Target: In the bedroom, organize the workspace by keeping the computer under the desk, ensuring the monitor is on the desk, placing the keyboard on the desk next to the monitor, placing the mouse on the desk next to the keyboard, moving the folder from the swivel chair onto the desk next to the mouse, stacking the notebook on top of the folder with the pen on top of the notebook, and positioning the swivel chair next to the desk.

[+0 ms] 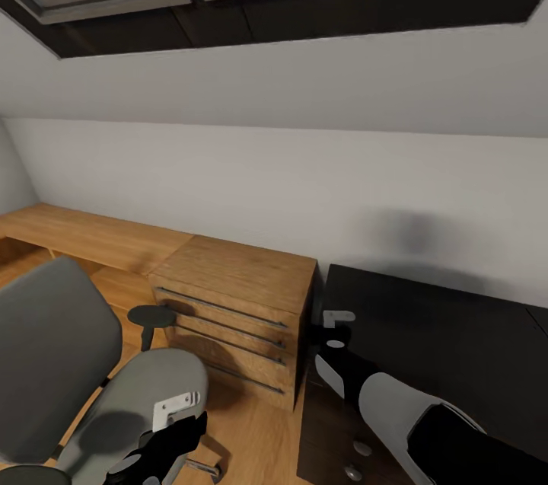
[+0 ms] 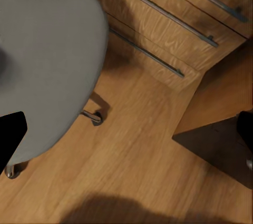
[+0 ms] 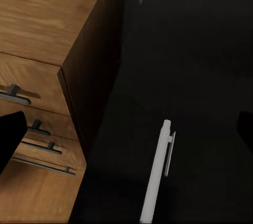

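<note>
No readable text, labels, brands or numbers — none on any surface.

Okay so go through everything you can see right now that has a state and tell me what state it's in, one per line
swivel chair: upright on the wood floor, seat bare, beside the oak cabinet.
oak cabinet: all drawers closed.
desk: black top, drawers with round knobs closed.
pen: lying flat on the desk top, not held.
left gripper: over the chair seat, holding nothing; opening unclear.
right gripper: over the desk edge; opening unclear.

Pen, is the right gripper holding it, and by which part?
Nothing is held: the right gripper is open, and the pen lies untouched on the desk.
</note>
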You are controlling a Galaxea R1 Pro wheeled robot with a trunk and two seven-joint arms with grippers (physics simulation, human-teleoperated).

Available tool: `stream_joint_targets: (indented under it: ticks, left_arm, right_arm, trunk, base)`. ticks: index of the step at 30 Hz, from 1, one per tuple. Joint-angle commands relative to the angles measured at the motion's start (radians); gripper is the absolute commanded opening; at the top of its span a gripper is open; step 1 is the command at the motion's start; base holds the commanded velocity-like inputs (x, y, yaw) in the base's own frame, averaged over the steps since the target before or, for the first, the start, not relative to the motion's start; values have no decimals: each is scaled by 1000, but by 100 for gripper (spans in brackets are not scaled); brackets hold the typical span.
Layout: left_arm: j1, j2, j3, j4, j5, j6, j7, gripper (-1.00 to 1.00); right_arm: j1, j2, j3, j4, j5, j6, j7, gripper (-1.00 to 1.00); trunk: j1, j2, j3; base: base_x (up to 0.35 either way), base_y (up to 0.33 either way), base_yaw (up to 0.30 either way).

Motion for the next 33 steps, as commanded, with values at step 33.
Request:
stream_joint_targets:
  ticks: [33]
  left_arm:
    - [0,-2,3,-33,15,2,15,100]
  right_arm:
    - [-3,-13,2,-2,-38,131,-9,100]
  trunk:
    - [115,-211,-95]
  base:
    - [2,0,0]
